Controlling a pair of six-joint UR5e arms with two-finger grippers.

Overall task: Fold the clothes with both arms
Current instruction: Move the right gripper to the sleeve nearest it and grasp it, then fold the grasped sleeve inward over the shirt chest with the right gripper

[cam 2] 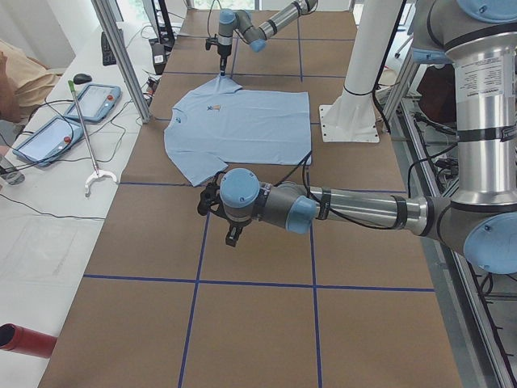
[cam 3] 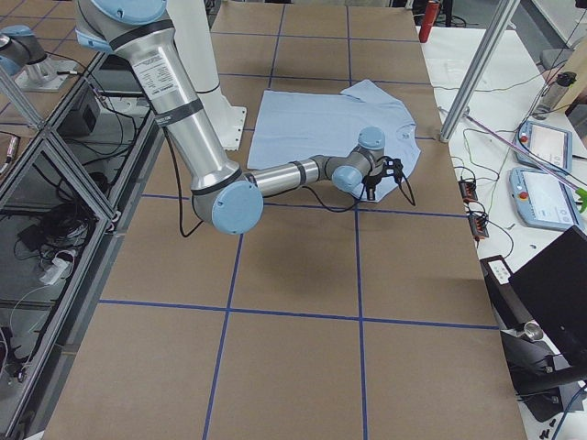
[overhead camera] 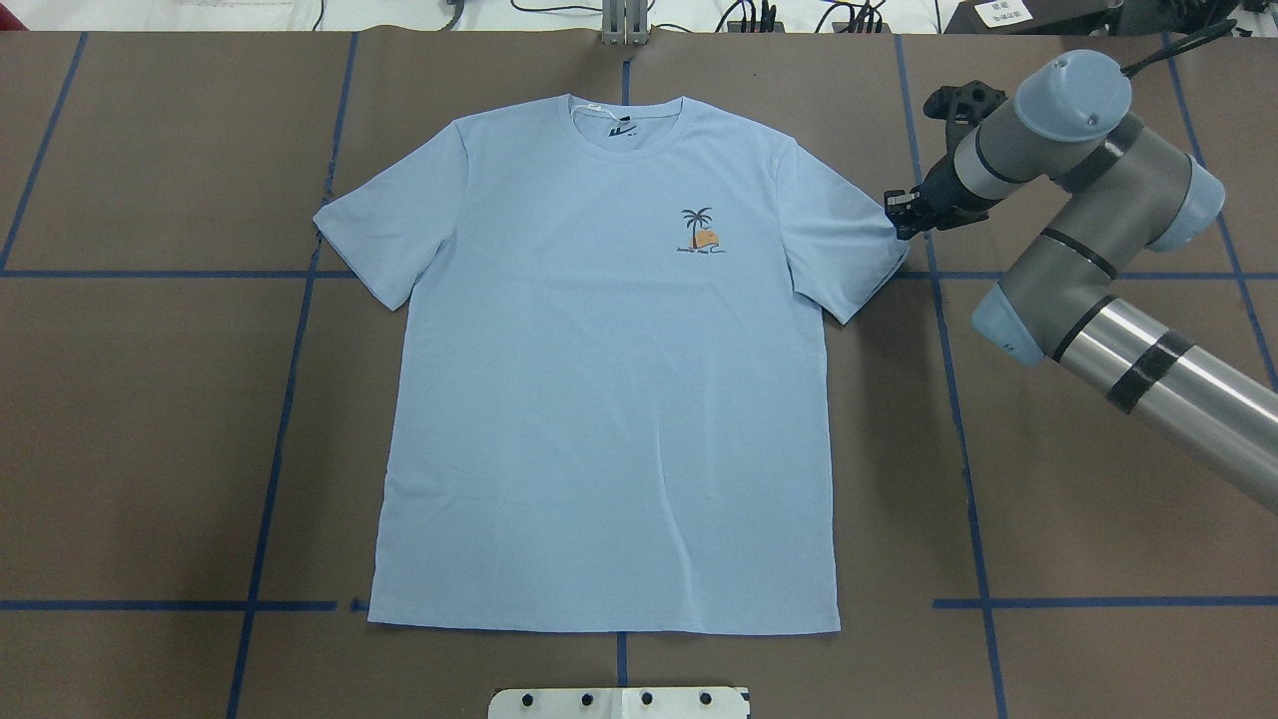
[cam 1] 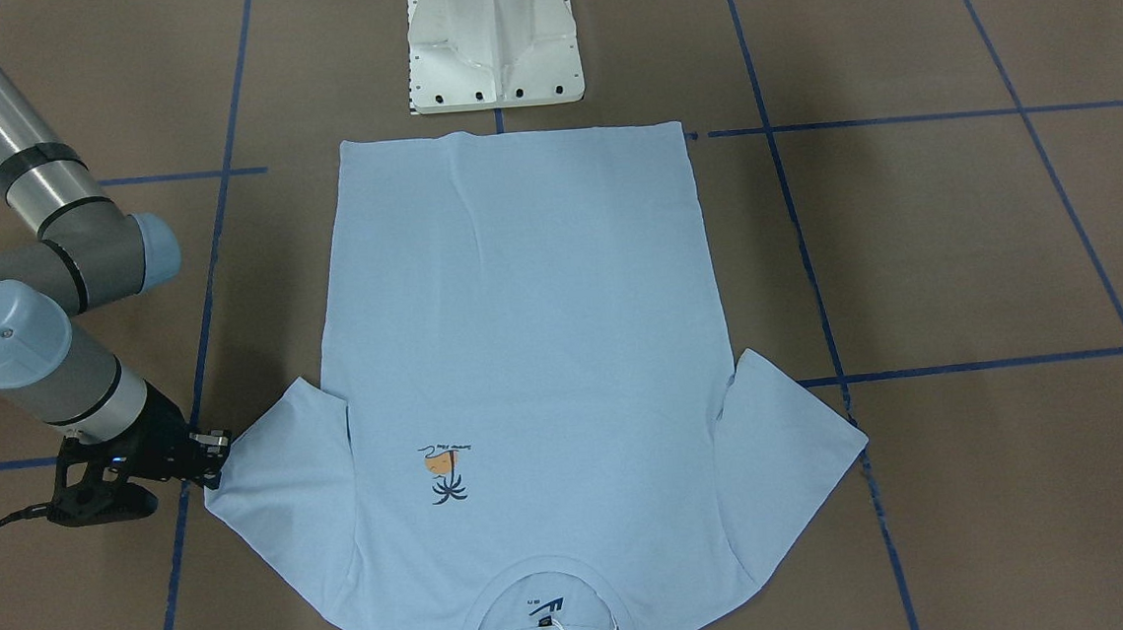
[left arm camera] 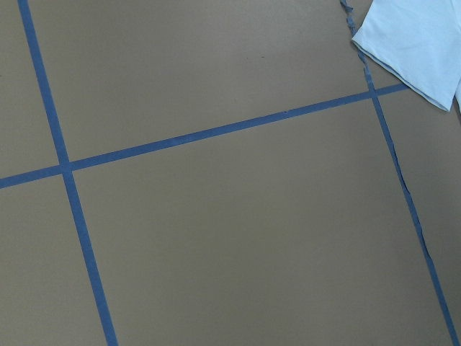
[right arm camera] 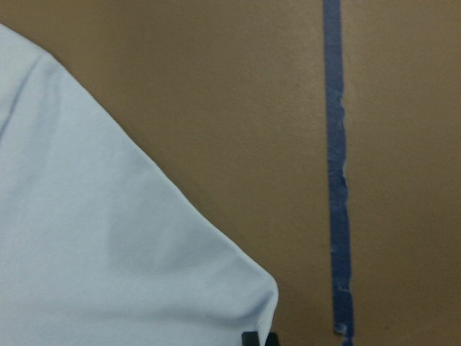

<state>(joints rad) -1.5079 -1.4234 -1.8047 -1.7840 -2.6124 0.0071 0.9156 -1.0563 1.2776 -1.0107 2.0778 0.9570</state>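
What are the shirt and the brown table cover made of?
T-shirt: soft matte knit, probably cotton; it lies limp with faint creases. Table cover: looks like matte brown paper or card, marked with blue tape whose edges fray.

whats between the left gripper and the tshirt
Nothing but bare brown table and one blue tape line lies between the left gripper and the T-shirt, as the exterior left view shows.

Brown counter (overhead camera: 150,449) marked with a grid of blue tape lines (overhead camera: 150,272). Aluminium posts (cam 2: 123,56) stand along its edge. The adjoining white side counter (cam 2: 32,242) carries tablets (cam 2: 98,101).
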